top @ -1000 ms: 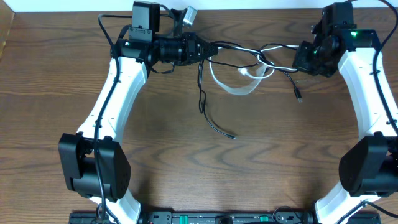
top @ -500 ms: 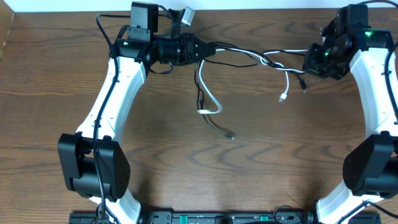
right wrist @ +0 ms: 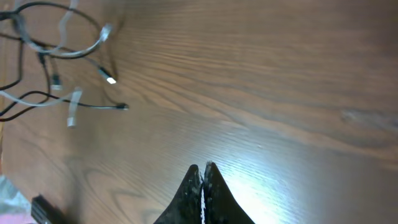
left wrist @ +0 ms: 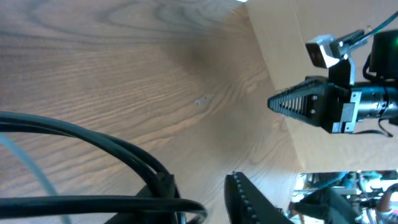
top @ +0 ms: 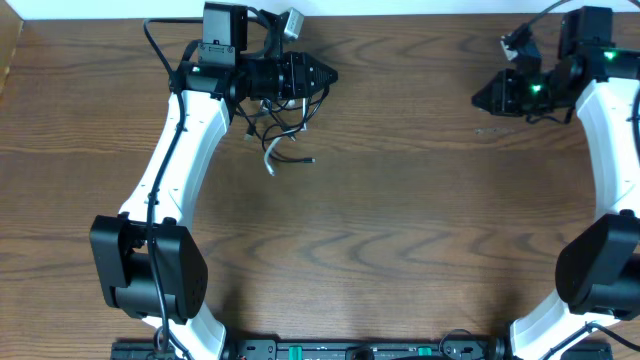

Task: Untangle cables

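cables (top: 281, 128) bunched beside my left gripper (top: 322, 75)
the cables, white and black loops tangled, hang above the table (top: 400, 220) just beside the left gripper; i cannot tell how wide its fingers stand or whether they hold a cord. the right gripper (right wrist: 202, 180) has its fingers pressed together on nothing, well apart from the tangle.

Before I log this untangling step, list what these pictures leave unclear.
- Overhead: whether the left tool grips the cables; the tool's own body covers their upper ends.
- Left wrist: one finger shows, the frame edge cuts the other, so the opening is unclear.
- Right wrist: the plugs are blurred and small; the top left edge crops the bundle.
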Robot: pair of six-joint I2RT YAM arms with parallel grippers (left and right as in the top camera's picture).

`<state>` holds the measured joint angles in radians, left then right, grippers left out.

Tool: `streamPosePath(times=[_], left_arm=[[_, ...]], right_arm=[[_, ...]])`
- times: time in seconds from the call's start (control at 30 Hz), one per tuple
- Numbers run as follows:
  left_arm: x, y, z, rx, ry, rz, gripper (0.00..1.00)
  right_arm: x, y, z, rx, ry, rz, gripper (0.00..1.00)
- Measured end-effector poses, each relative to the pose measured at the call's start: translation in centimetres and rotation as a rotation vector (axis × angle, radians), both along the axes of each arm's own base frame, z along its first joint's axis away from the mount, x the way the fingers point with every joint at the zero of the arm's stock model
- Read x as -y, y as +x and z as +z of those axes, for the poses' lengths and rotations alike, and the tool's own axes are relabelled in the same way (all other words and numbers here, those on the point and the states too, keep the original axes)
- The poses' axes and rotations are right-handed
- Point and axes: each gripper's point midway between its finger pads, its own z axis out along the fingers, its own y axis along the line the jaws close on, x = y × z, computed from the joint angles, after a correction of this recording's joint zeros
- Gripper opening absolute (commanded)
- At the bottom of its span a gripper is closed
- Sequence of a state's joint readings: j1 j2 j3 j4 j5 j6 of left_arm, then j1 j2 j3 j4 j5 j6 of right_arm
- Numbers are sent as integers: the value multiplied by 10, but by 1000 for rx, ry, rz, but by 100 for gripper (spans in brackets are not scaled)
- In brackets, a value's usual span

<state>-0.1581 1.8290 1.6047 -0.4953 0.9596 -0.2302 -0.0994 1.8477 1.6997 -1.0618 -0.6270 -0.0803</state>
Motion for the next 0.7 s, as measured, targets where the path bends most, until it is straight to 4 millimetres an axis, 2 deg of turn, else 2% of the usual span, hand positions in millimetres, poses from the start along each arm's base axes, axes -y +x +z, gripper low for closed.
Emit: streamPosePath(times=[0.03, 0.13, 0.17, 0.23, 0.27, 0.3, 0.5, 0.6, 0.7], left_arm=[[0, 0, 1, -1, -4, -3, 27], [3, -3, 4, 0, -25, -23, 26], [5, -6, 6, -1, -42, -40, 29], [10, -10, 12, 2, -72, -70, 49], [14, -13, 15, 9, -88, -93, 75], [17, -15, 17, 8, -99, -108, 93], [50, -36, 19, 4, -115, -200, 94], [55, -40, 19, 0, -116, -212, 94], [54, -37, 16, -16, -103, -190, 94]], right_arm=[[-6, 0, 1, 10, 5, 19, 16], [-37, 2, 6, 56, 17, 100, 31], [-47, 2, 8, 64, 22, 121, 35], [-53, 3, 9, 73, 23, 129, 41], [-53, 5, 9, 72, 23, 116, 42], [-52, 6, 9, 68, 23, 99, 43], [-43, 12, 5, 32, 1, 7, 45], [-39, 13, 1, 19, -34, -25, 46], [-47, 12, -1, 13, -54, -25, 47]])
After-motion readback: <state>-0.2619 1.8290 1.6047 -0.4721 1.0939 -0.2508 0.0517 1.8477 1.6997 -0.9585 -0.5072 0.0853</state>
